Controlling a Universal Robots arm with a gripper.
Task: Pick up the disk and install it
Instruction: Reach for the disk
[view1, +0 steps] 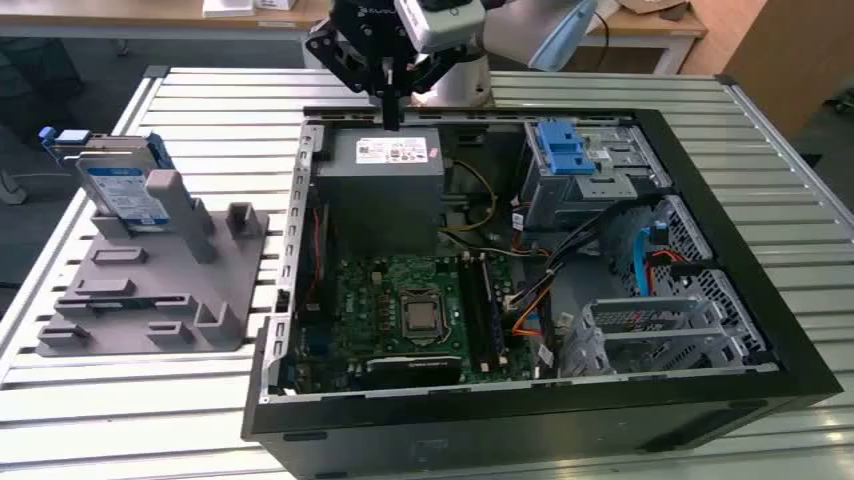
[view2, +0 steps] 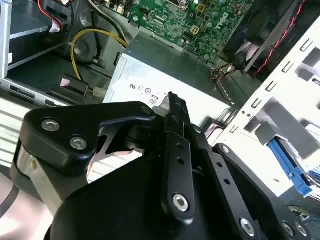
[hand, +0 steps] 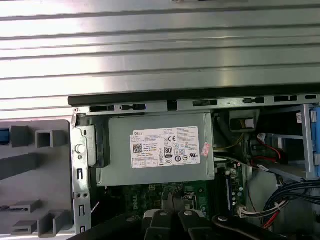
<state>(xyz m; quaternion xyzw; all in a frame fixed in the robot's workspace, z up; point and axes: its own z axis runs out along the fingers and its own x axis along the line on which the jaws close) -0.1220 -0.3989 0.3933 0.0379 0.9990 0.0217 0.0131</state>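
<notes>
The disk (view1: 123, 188), a silver drive with a white-and-blue label in a blue carrier, stands upright in a grey holder (view1: 147, 285) at the exterior view's left, outside the computer case. My gripper (view1: 391, 116) hangs far from it, over the case's back edge just above the grey power-supply box (view1: 387, 190). Its black fingers are shut together with nothing between them. In the second wrist view the gripper (view2: 171, 100) points at the power-supply box (view2: 165, 70). In the first wrist view the gripper (hand: 172, 214) sits below that labelled box (hand: 160, 147).
The open black computer case (view1: 747, 250) lies on a slatted metal table (view1: 200, 100). Inside are a green motherboard (view1: 400, 310), loose cables and a metal drive cage (view1: 594, 175) with a blue latch (view1: 567, 148) on top. The grey holder (hand: 35, 165) lies beside the case.
</notes>
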